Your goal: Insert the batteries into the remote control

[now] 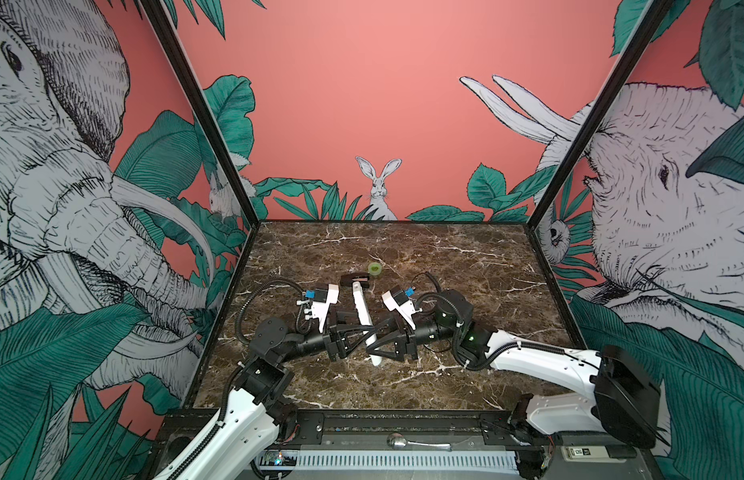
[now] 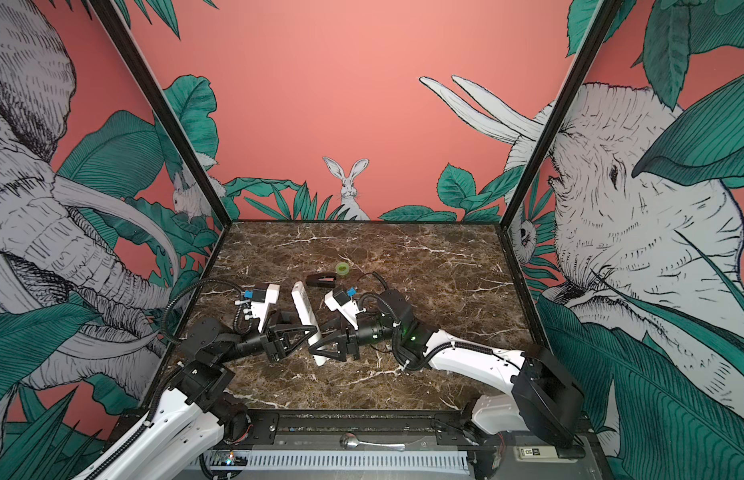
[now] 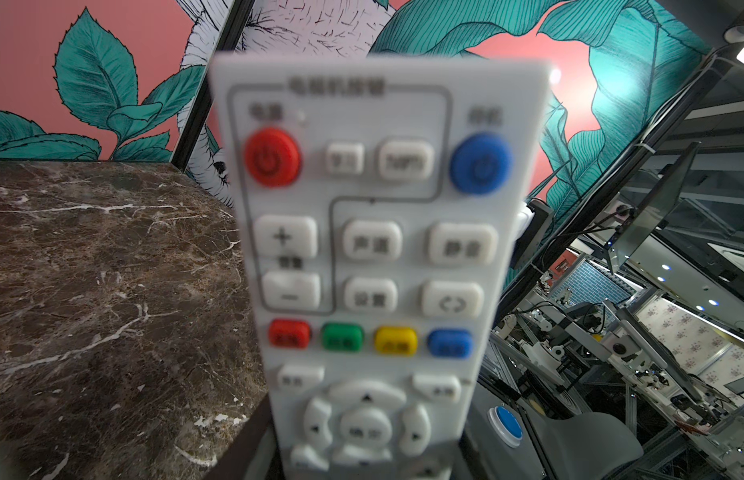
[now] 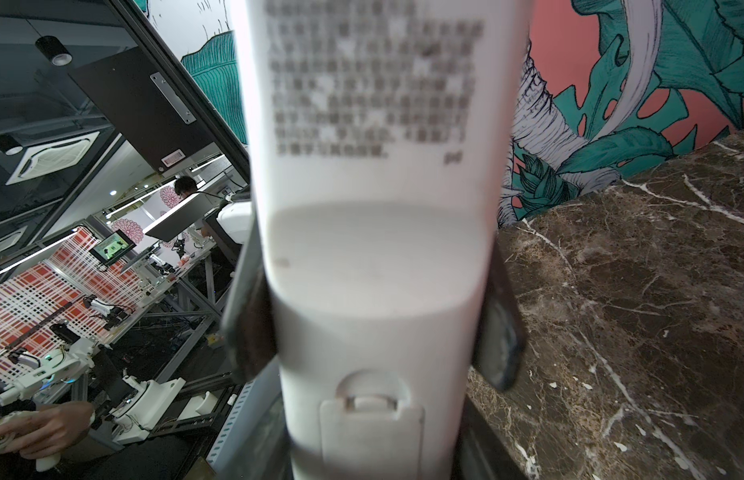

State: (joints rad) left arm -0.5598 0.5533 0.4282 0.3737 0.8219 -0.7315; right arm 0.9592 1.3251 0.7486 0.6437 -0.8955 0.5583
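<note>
White remote (image 1: 364,316) held over worktop (image 1: 445,257) | right gripper (image 4: 374,328) clamps its edges | left gripper (image 1: 364,332) grip: cannot tell | risk: uneven squeeze twists remote loose

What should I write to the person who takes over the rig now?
Right gripper: shut on the remote, held in the air, its back facing this wrist camera.
Left gripper: at the remote's button face; grip cannot be told.
Batteries: not in view; perhaps inside already, cannot tell.
Done: remote picked up; cover is on.
Left: check the compartment, load batteries if empty.
</note>
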